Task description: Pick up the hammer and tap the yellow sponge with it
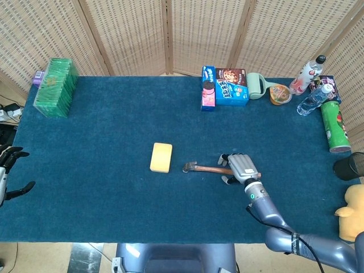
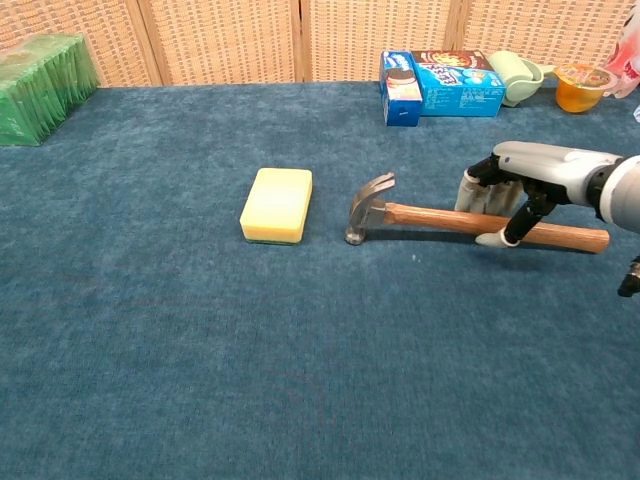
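Observation:
The yellow sponge point(image 1: 161, 157) point(image 2: 277, 203) lies flat in the middle of the blue table. Just to its right lies the hammer point(image 1: 202, 168) point(image 2: 430, 217), its metal head toward the sponge and its wooden handle pointing right. My right hand point(image 1: 239, 167) point(image 2: 520, 175) hovers over the middle of the handle, straddling it with fingers point(image 2: 478, 194) behind and the thumb in front. The handle still rests on the cloth and the hand is not closed around it. My left hand point(image 1: 7, 170) shows at the far left table edge, fingers spread and holding nothing.
A green pack point(image 1: 55, 86) sits at the back left. Cookie boxes point(image 1: 224, 86), a green mug point(image 1: 256, 85), a cup, bottles and a green can point(image 1: 334, 126) line the back right. A black cup point(image 1: 350, 166) and a yellow toy point(image 1: 352, 213) stand at the right edge.

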